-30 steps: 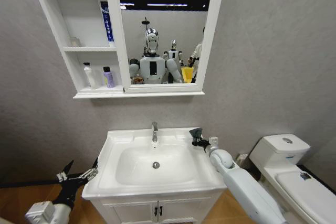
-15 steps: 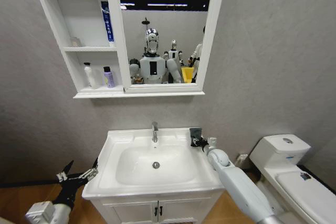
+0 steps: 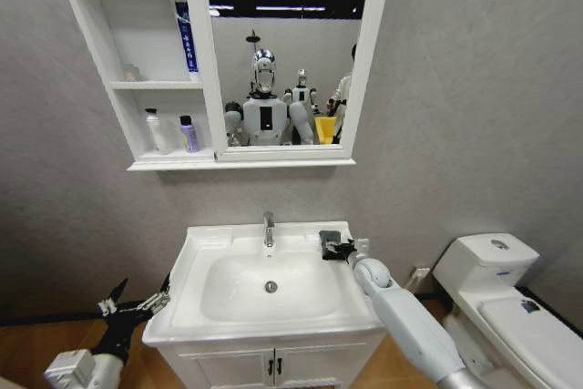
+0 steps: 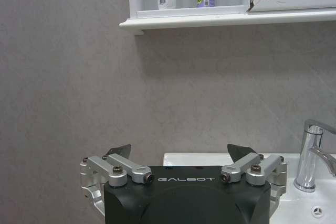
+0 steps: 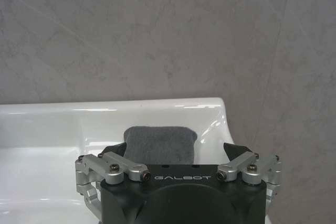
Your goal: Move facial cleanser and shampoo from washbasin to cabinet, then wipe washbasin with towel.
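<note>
The dark grey towel point(image 5: 160, 144) lies on the washbasin point(image 3: 196, 312) at its back right rim, right of the chrome faucet point(image 3: 268, 228). My right gripper point(image 3: 330, 245) is down at the towel point(image 3: 326, 240). In the right wrist view it point(image 5: 175, 150) is open, with the cloth between its spread fingers. A white bottle point(image 3: 156, 131) and a purple bottle point(image 3: 189, 134) stand on the lowest shelf of the cabinet point(image 3: 137, 86); I cannot tell which is the facial cleanser and which the shampoo. My left gripper point(image 3: 137, 301) hangs open, low beside the basin's left edge.
A white toilet point(image 3: 510, 298) stands to the right of the vanity point(image 3: 273, 366). The cabinet's mirror point(image 3: 282, 52) hangs above the faucet. A blue tube point(image 3: 185, 38) stands on the middle shelf. Grey wall is close behind the basin.
My right gripper has shifted left along the basin's back rim toward the faucet. The left arm has not moved.
</note>
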You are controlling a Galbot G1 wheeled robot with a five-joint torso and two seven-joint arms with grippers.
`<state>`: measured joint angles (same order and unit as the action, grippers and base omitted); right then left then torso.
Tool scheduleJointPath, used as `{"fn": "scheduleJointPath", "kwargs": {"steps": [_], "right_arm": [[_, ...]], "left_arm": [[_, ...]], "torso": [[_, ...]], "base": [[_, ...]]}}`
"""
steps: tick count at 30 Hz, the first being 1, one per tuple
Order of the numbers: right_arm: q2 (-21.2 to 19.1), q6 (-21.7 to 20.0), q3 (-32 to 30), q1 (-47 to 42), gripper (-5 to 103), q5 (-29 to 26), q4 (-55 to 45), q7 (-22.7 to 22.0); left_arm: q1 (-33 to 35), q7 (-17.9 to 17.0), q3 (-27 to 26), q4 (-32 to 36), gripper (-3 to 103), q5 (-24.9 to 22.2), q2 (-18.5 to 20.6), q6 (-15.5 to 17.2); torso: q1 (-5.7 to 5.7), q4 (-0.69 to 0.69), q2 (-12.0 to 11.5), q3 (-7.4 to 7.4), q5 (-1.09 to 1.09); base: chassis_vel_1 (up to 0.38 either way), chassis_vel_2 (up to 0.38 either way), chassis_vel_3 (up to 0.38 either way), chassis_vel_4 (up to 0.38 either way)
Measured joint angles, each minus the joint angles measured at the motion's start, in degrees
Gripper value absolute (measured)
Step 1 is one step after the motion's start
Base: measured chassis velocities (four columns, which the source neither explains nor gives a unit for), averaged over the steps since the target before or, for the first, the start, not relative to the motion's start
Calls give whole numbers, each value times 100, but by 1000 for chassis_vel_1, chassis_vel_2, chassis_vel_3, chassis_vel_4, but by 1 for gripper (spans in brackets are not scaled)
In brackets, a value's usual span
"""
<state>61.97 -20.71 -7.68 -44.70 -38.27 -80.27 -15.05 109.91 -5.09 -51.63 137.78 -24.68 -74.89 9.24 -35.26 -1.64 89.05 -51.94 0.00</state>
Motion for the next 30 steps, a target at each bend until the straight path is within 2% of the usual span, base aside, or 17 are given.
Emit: {"fn": "scheduleJointPath", "kwargs": {"steps": [8,11,12,15,20,22,30], "right_arm": [[-353,190,-187,-443,100,694,-806,-181],[-586,118,-668,-1075,100,1024,-1932,-314],[-586,118,-668,-1075,100,1024,-1932,-314],[-682,-110,-1228,-1876,100,1043,-3070,-619],[-678,-233,-1499,-2610,100,1042,-3958,-863],[-590,-361,-1591,-3190,100,1086,-4641,-1050],[-378,-384,-1624,-3732,100,1457,-5069,-1104]], "left_arm": [[0,0,0,0,100,0,0,0],[0,0,0,0,100,0,0,-1],[0,0,0,0,100,0,0,-1],[0,0,0,0,100,0,0,-1],[0,0,0,0,100,0,0,-1],[0,0,0,0,100,0,0,-1],[0,0,0,0,100,0,0,-1]], "torso": [[0,-1,0,0,1],[0,-1,1,1,0],[0,-1,1,1,0],[0,-1,1,1,0],[0,-2,1,1,-2],[1,-2,1,1,-1],[1,-1,1,1,0]], "base": [[0,0,0,0],[0,0,0,0],[0,0,0,0],[0,0,0,0],[0,0,0,0],[0,0,0,0],[0,0,0,0]]}}
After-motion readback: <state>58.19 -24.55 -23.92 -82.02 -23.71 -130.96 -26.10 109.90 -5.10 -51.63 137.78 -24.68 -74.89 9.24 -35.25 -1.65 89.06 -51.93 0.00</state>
